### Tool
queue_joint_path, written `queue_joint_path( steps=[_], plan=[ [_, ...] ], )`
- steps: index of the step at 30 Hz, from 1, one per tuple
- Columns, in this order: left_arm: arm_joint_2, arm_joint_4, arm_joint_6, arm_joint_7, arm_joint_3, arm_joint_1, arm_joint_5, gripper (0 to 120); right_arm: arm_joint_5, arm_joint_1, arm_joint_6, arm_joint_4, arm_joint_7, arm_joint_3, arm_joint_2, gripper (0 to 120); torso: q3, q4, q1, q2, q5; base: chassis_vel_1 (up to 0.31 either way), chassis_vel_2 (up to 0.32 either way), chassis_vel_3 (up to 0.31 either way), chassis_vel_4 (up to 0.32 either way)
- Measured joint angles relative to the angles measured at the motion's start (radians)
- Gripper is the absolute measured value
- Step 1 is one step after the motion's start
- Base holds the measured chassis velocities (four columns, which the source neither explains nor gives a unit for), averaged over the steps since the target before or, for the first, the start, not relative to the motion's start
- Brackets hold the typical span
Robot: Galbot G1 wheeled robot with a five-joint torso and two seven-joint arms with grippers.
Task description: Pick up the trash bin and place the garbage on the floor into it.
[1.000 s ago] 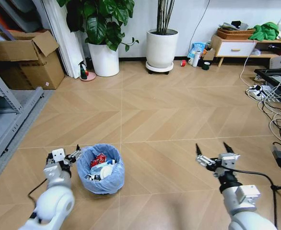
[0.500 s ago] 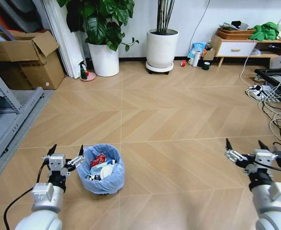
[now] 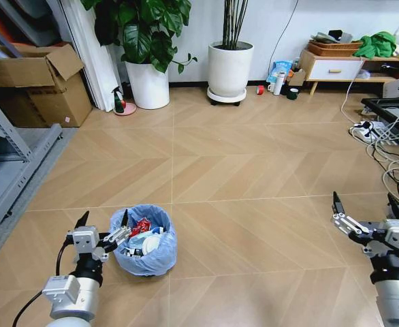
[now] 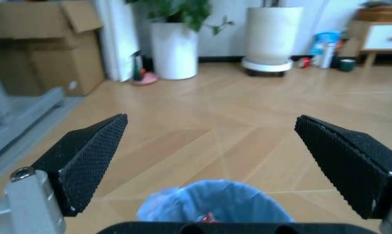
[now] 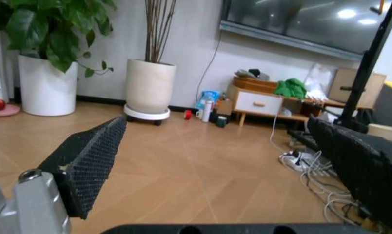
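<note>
trash bin (image 3: 144,240) on floor, garbage (image 3: 144,237) inside | left gripper (image 3: 104,229) spread wide, empty, beside bin rim | right gripper (image 3: 365,214) spread wide, empty, well apart

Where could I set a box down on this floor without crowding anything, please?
The widest bare floor lies between the bin and the two plant pots. The strip between bin and right pincer is free too. It is crowded by the cables on the right and around the left pincer beside the bin.

Even, bright indoor light is filling the room; shadows are lying soft under the plant pots (image 3: 229,68). Ceiling lights are glaring on a dark screen (image 5: 306,19).
</note>
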Motion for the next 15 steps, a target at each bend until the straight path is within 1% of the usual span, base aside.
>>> queue_joint_path(
  steps=[2,7,9,12,15],
  plan=[
    [0.016,0.012,-0.019,0.036,-0.008,-0.007,-0.014,100,0.022,-0.008,0.01,0.0,-0.022,0.007,-0.001,100,0.0,0.0,0.0,0.0,-0.0002,0.0,0.0,0.0,0.0],
    [0.046,0.019,-0.034,0.076,-0.035,-0.005,-0.044,100,0.078,-0.023,0.033,-0.005,-0.059,0.042,-0.02,100,0.0,0.0,0.0,0.0,-0.0003,0.0,0.0,0.0,0.0],
    [0.077,0.021,-0.034,0.093,-0.062,-0.006,-0.051,100,0.123,-0.025,0.043,-0.019,-0.069,0.077,-0.044,100,0.0,0.0,0.0,0.0,-0.0001,0.0,0.0,0.0,0.0],
    [0.081,0.021,-0.023,0.086,-0.064,-0.008,-0.051,100,0.136,-0.017,0.039,-0.023,-0.068,0.088,-0.049,100,0.0,0.0,0.0,0.0,-0.0002,0.0,0.0,0.0,0.0],
    [0.069,0.02,-0.011,0.064,-0.054,0.0,-0.037,100,0.131,-0.008,0.03,-0.023,-0.054,0.075,-0.038,100,0.0,0.0,0.0,0.0,-0.0002,0.0,0.0,0.0,0.0]
  ],
)
